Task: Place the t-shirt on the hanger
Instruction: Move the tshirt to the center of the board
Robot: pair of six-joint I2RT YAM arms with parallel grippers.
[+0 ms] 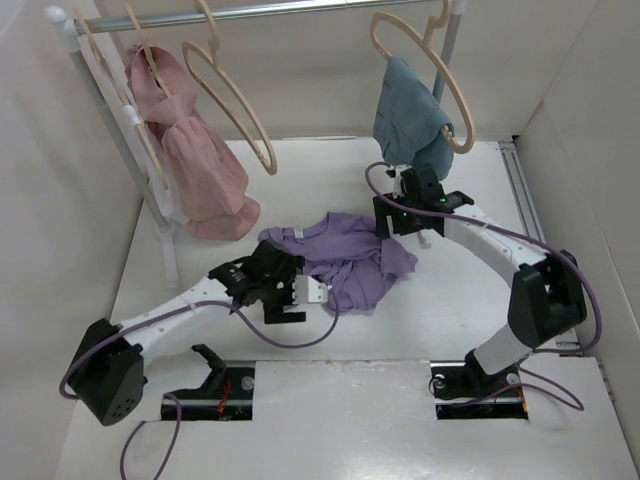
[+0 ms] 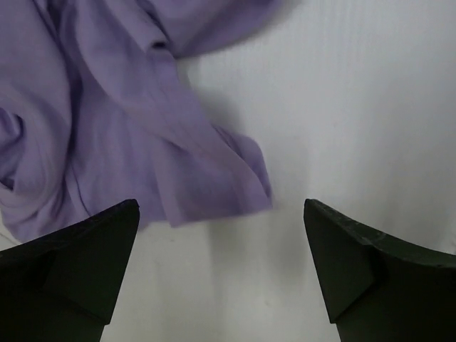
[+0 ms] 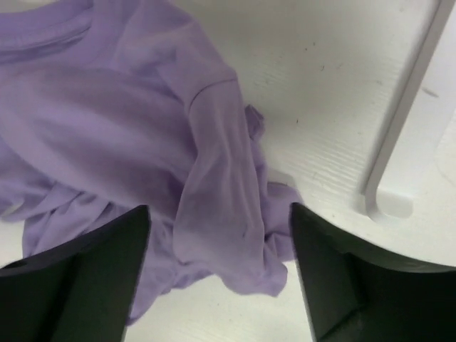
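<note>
The soft lavender-purple t-shirt (image 1: 340,260) lies crumpled on the white surface (image 1: 470,310), well apart from the bare pale beige wooden hanger (image 1: 270,160). The left gripper (image 2: 221,214) and right gripper (image 3: 221,214) hover at it with jaws released and empty. Judging by this, grasping and hanging are both not yet done.

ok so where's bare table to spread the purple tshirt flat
Bare table lies in front of the t-shirt, between left arm and right arm, and behind it, between the pink garment and blue garment. Crowded beside the shirt, at the left gripper and right gripper.

Overhead camera looks down (wide) — both wrist cameras close, sharing the t-shirt (image 1: 345,252).
</note>
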